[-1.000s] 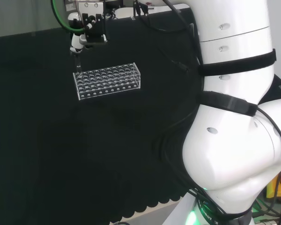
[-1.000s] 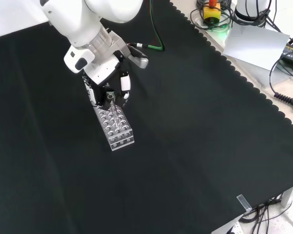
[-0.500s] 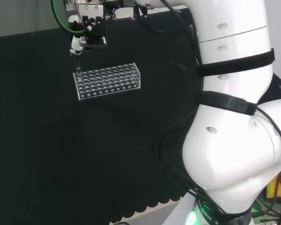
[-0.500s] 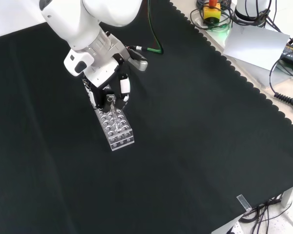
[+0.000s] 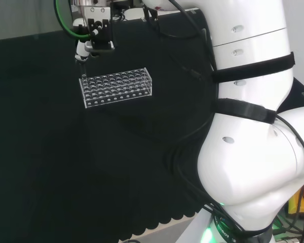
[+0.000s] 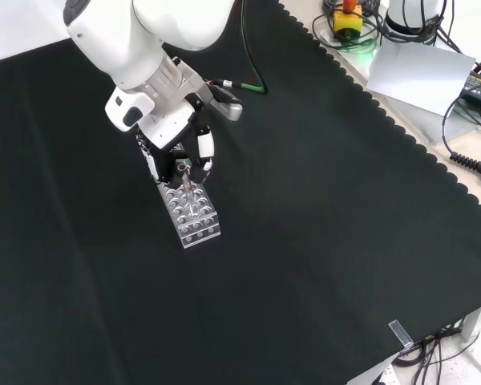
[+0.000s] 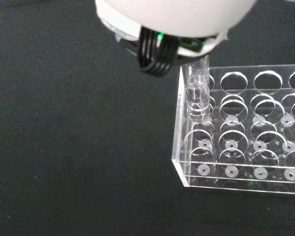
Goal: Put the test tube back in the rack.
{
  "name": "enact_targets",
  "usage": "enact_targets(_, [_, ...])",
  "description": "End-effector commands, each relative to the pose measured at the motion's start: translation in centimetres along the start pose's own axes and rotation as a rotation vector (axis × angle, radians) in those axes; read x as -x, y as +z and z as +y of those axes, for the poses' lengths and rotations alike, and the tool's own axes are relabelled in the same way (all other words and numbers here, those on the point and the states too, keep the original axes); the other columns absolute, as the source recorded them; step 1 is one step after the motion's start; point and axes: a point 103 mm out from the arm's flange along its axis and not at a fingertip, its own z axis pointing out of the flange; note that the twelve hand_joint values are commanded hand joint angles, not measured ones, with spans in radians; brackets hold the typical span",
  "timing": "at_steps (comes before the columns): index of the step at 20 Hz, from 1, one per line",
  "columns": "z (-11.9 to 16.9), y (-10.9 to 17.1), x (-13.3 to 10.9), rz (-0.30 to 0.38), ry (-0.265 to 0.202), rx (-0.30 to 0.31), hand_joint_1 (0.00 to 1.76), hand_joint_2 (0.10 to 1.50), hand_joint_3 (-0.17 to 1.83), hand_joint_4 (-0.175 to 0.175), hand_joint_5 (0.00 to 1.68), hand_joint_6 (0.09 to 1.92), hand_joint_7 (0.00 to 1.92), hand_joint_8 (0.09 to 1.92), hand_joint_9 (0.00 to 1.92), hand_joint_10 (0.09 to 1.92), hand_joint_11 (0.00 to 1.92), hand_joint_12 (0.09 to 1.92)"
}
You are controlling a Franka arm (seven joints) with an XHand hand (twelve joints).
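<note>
Head view: the arm's big white links [image 5: 248, 126] stand at the right, with the black cloth [image 5: 66, 167] bare around the clear rack [image 5: 116, 88]. The hand [image 5: 93, 38] hangs above the rack's left end, fingers curled on a thin test tube [image 5: 82, 67] that points down at the end holes.

Front view: the white forearm partly covers the hand [image 6: 180, 156] above the rack's [image 6: 192, 212] near end; cables and a grey box [image 6: 417, 72] lie beyond the cloth's scalloped edge.

Wrist view: the tube [image 7: 198, 93] hangs upright from the hand [image 7: 172, 19], its lower end over a hole in the rack's [image 7: 246, 128] end column; whether it has entered is unclear
</note>
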Motion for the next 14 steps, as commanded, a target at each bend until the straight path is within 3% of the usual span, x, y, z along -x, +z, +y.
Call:
enact_targets(1, [0.0,0.7,0.2,0.003,0.003,-0.011,1.32,0.6,0.76,-0.175,1.26,0.7,1.31,0.71,1.53,0.75,1.16,0.92])
enact_targets(14, [1.1,2.7,0.7,0.008,0.0,-0.035,1.32,0.6,0.76,-0.175,1.26,0.7,1.31,0.71,1.53,0.74,1.16,0.92])
